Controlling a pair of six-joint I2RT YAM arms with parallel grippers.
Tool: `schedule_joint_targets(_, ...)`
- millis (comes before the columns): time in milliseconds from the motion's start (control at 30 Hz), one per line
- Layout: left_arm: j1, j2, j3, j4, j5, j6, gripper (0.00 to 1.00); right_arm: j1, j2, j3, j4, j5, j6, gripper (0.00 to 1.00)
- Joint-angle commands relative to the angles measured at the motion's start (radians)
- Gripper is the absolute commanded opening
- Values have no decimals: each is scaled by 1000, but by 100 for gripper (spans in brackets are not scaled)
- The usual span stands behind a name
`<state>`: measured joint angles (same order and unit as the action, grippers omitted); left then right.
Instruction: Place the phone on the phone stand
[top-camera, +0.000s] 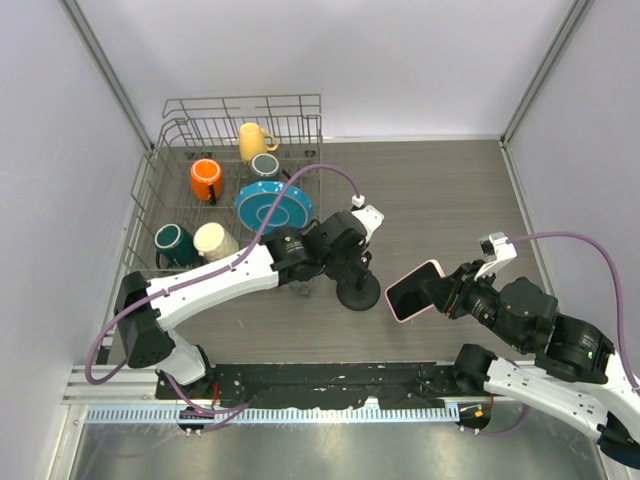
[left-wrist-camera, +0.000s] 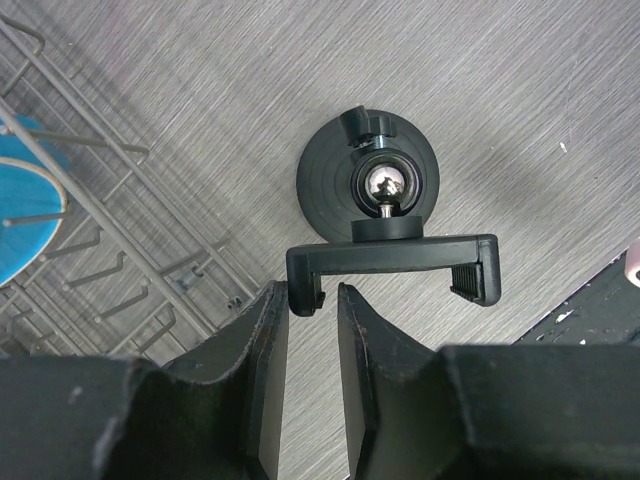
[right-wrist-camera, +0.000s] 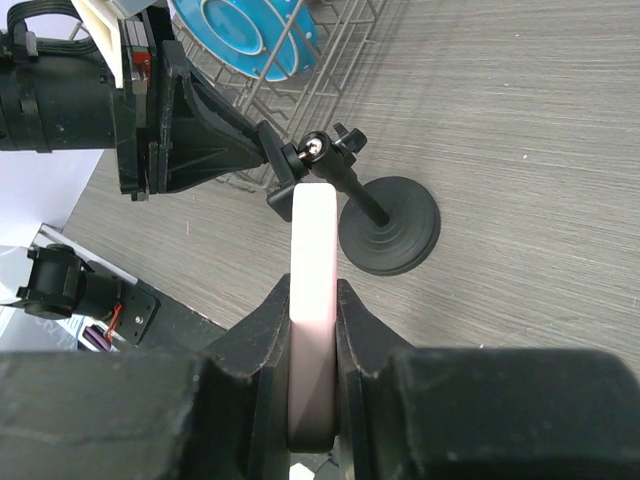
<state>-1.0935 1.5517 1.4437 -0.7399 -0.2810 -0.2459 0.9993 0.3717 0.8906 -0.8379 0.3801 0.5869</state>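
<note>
- While the right gripper (right-wrist-camera: 313, 292) is clamped tight on the phone (top-camera: 413, 291), we note the handset held edge-on above the table (top-camera: 450, 190) — pale pink edge pinched between both fingers, black screen showing in the overhead view, right of centre.
- We find the phone stand (top-camera: 357, 290) on the table at centre frame, just left of the phone. From the right wrist, the phone's far end sits close under the stand's cradle; we cannot tell whether they touch.
- Left gripper (left-wrist-camera: 312, 300): jaws partly apart, with a narrow gap. The cradle's left hook lies at the mouth of that gap, against one finger — we cannot tell whether it is actually pressed.
- From the left wrist we see the stand's disc base, shiny ball joint and cradle bar.
- Wire dish rack (top-camera: 165, 160) in the upper left, holding mugs and a blue plate.
</note>
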Motion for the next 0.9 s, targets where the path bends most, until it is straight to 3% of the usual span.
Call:
schedule_joint_targets(0, -6, 10, -6, 54, 6, 14, 29, 1, 22, 24, 117, 6, -10, 1)
schedule_joint_targets(100, -6, 13, -8, 54, 22, 19, 20, 1, 56, 45, 97, 26, -27, 0)
schedule_joint_targets(133, -6, 15, -8, 54, 22, 25, 5, -1, 62, 50, 92, 28, -36, 1)
schedule_joint_targets(167, -6, 16, -8, 54, 19, 31, 0, 1, 82, 59, 92, 31, -47, 1)
schedule_joint_targets(367, -6, 1, -35, 82, 40, 102, 0, 1, 179, 113, 132, -1, -232, 1)
schedule_joint_targets(600, -5, -41, -109, 160, 81, 169, 0, 1, 251, 149, 209, -231, -487, 1)
schedule_joint_targets(867, 17, -54, -129, 178, 187, 168, 0, 1, 349, 220, 160, -188, -434, 1)
